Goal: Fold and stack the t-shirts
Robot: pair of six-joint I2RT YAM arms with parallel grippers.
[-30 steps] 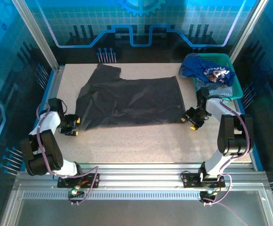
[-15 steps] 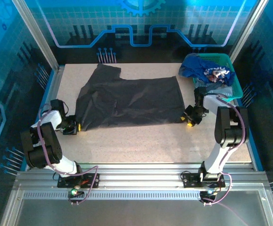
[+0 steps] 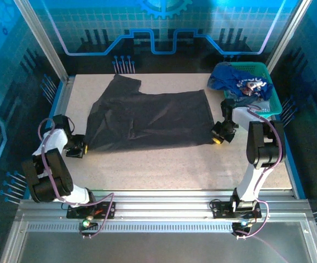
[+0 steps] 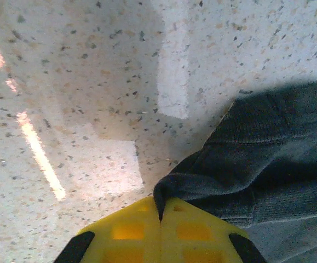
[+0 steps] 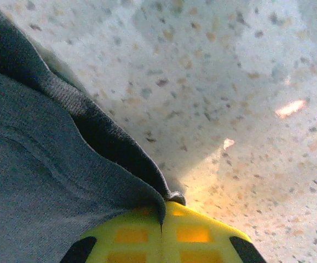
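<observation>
- Down on the counter [image 3: 163, 164] lies the dark grey shirt [image 3: 150, 119], spread wide, one sleeve toward the far edge.
- Left hand [image 3: 80, 148] is pinched together on the shirt's near left corner.
- Right hand [image 3: 217, 137] is clamped on its near right corner, the hem caught between the yellow tips.
- Blue shirt [image 3: 229, 76] sits heaped in the teal basket [image 3: 273, 99], far right.
</observation>
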